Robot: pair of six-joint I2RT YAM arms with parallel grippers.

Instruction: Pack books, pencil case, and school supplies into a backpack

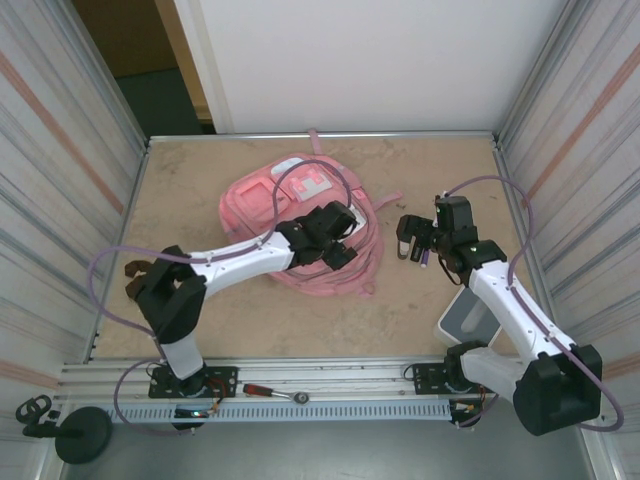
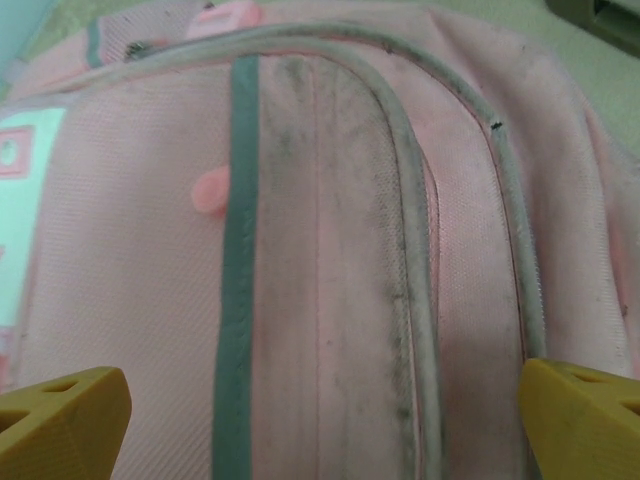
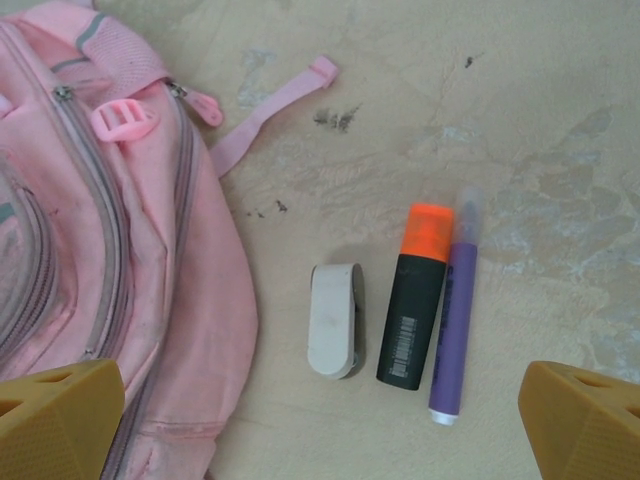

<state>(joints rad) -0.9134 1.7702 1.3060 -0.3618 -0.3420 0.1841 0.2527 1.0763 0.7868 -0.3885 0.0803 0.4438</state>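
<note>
Beside one backpack (image 3: pixel 200 300) lie three school supplies (image 3: pixel 412 310); left hand (image 2: pixel 320 425) and right hand (image 3: pixel 320 420) spread, empty.

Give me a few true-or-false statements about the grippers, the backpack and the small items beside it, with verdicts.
1. The left gripper and the right gripper are both open. True.
2. The pen is inside the backpack. False: it lies on the table, beside the marker.
3. The left gripper hangs over the backpack. True.
4. The right gripper holds the marker. False: it holds nothing, and the marker lies on the table.
5. The white piece lies between the backpack and the marker. True.
</note>
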